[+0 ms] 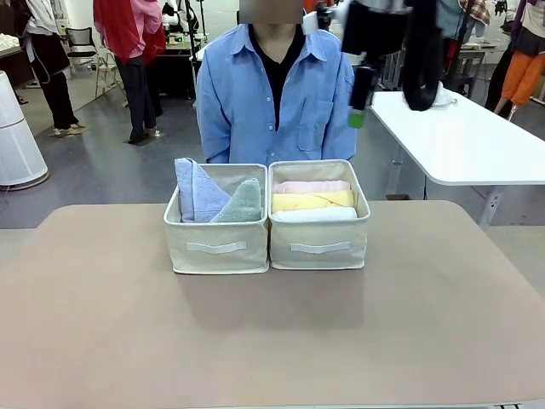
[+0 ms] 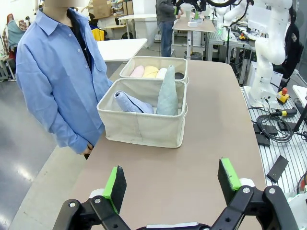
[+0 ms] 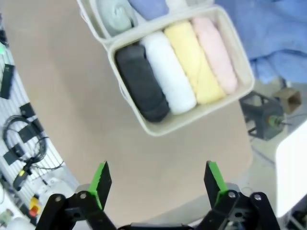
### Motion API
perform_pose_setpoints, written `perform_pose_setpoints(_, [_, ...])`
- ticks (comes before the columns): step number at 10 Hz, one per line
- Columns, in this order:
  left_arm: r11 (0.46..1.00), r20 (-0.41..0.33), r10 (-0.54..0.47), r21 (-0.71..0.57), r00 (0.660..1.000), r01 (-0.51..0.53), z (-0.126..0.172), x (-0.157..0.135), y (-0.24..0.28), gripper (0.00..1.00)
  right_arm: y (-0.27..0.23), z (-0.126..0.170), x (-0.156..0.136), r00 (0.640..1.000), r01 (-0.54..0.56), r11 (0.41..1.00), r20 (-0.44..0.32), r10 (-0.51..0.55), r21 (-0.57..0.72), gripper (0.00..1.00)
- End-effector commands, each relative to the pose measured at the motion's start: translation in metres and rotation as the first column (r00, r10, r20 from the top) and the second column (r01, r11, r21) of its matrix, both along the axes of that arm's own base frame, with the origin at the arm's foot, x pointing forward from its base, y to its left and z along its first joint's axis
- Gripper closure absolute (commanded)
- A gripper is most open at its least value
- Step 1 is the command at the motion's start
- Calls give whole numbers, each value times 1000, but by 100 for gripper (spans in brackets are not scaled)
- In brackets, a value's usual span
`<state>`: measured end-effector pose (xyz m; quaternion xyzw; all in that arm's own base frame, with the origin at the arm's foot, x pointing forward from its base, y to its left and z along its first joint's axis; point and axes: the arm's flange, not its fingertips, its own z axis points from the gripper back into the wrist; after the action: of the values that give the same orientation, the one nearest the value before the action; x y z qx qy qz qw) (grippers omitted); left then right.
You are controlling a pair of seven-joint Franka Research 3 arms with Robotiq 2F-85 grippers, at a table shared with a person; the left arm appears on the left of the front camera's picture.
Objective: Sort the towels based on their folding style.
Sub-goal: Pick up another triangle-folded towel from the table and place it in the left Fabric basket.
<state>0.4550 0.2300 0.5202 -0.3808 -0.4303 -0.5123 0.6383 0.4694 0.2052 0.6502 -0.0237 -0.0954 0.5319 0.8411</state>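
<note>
left tool: hovering above the table, green pads spread wide, holding nothing.
right tool: hanging high over the table, looking down, pads wide apart, gripping nothing.
grey-green fold: sitting ahead of the left tool in the nearer basket, standing on its base with the point aiming up, long axis near vertical.
blue fold: lying just beside the grey-green one in the same basket, leaning, long axis slanting toward the person.
dark roll: lying ahead of the right tool in the roll basket, closest to the tool of the four.
white roll, yellow roll, pink roll: lying side by side past the dark one, touching, long axes parallel and running across the basket.
handling: all six are looking soft, light, squashy terry; likely not fragile, but folds may be coming undone if pinched at an edge.
grip: probably best taking a roll across its middle, a fold low on its thick body.
progress: sorting is appearing finished.
</note>
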Motion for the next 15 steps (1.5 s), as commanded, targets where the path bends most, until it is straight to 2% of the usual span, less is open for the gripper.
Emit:
perform_pose_setpoints(1, [1000,3,-7,-5,1000,7,2,-2,0,0,-21,-19,-9,1000,11,998,3,-11,61,0])
perform_pose_setpoints(4, [1000,3,-7,-5,1000,7,2,-2,0,0,-38,-36,8,998,57,996,23,-59,71,0])
perform_pose_setpoints(5, [1000,3,-7,-5,1000,7,2,-2,0,0,-35,-15,0,999,52,998,-2,-52,37,0])
perform_pose_setpoints(15, [1000,3,-7,-5,1000,7,2,-2,0,0,-35,-15,0,999,52,998,-2,-52,37,0])
